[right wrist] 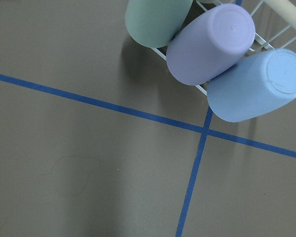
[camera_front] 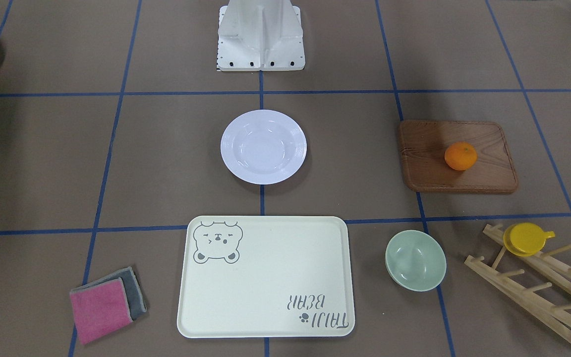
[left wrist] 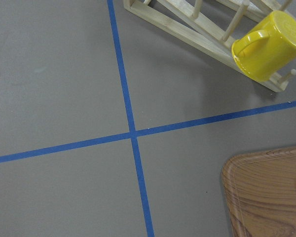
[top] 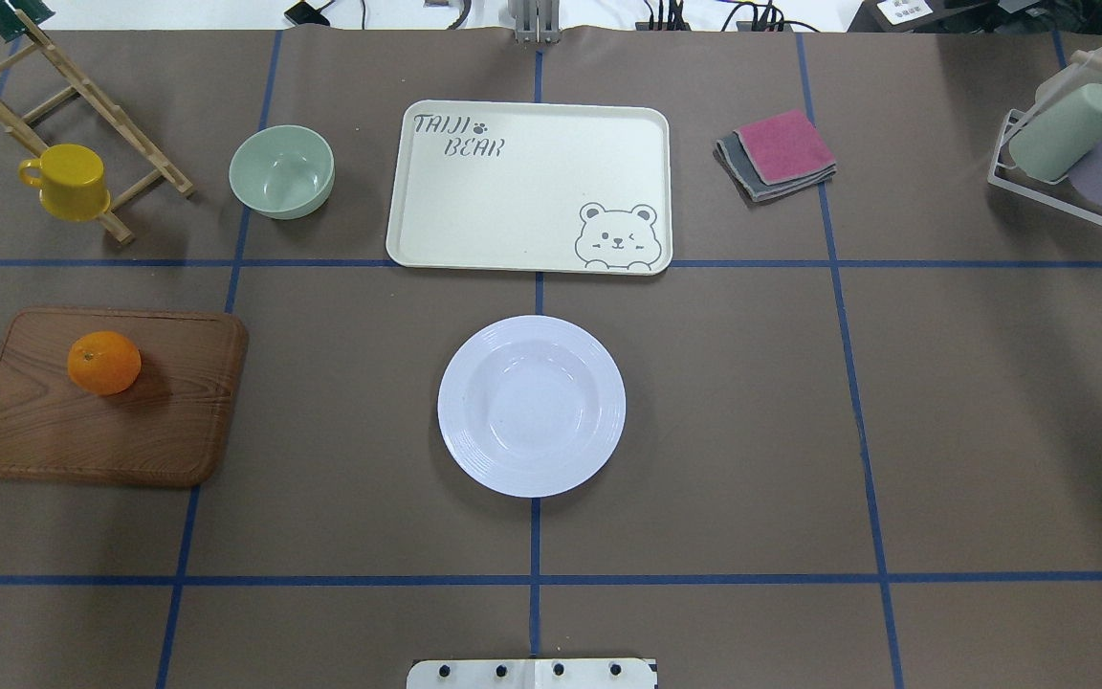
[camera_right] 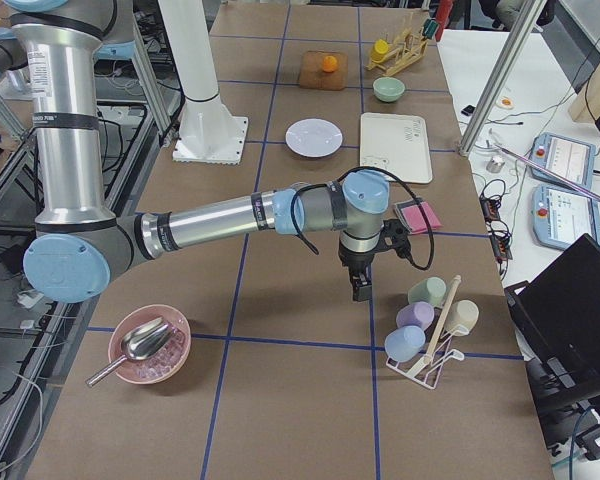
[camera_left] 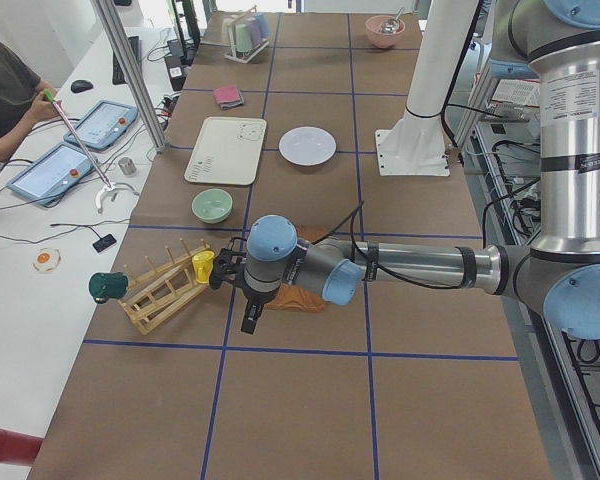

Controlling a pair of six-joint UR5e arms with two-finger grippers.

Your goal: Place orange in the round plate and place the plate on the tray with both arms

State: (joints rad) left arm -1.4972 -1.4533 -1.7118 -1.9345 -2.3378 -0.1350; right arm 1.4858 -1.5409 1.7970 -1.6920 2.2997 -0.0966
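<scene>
My left arm (camera_left: 420, 268) and my right arm (camera_right: 210, 220) are shiny silver tubes with light blue round caps (camera_left: 272, 240) at the joints. Black cables (camera_left: 355, 225) run along them. My stand (camera_front: 260, 37) is white, with small dark screws (camera_front: 252, 64) along its bottom edge.

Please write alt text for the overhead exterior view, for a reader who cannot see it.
An empty white round plate sits in the middle of a brown table marked with blue tape lines, an empty cream tray beyond it. At the left an orange lies on a wooden board, with a green bowl and a yellow cup farther back.
</scene>
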